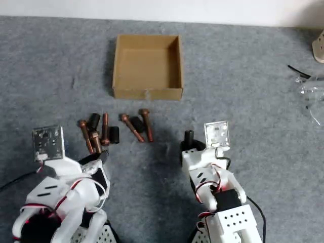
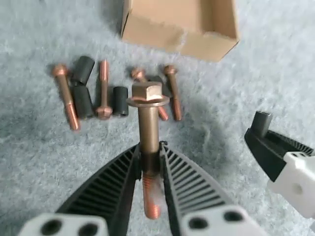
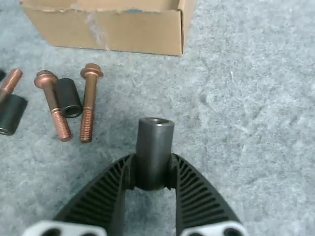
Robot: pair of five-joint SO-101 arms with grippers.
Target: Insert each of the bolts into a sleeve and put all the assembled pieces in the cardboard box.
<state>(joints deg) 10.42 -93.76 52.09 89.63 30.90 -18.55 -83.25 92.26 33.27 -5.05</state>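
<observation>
Left wrist view has the left fingers [image 2: 132,164] clenched on the threaded shank of a copper-coloured bolt [image 2: 147,115]. Its flanged hex head points away from the wrist, and the bolt is held clear of the grey, carpet-like surface [image 2: 39,147]. Beyond the head, four loose bolts [image 2: 66,96] lie flat among several black loose sleeves [image 2: 83,69], some of them touching. The cardboard box [image 2: 202,44] sits farther off behind that pile, open side up. In the right wrist view the right fingers [image 3: 125,172] grasp a dark sleeve [image 3: 155,140] around its lower end, and its open bore faces up. Two of the loose bolts lie nearby on the surface with one loose sleeve between them, touching or nearly touching both. The high view shows the pile spread in a rough row just in front of the box's near wall. The left arm's fingers are at the near edge of the pile's left part, with the held bolt lying over the bolts and sleeves there. The right arm's fingers are to the right of the pile, and the held sleeve is apart from the loose pieces and well short of the box.
</observation>
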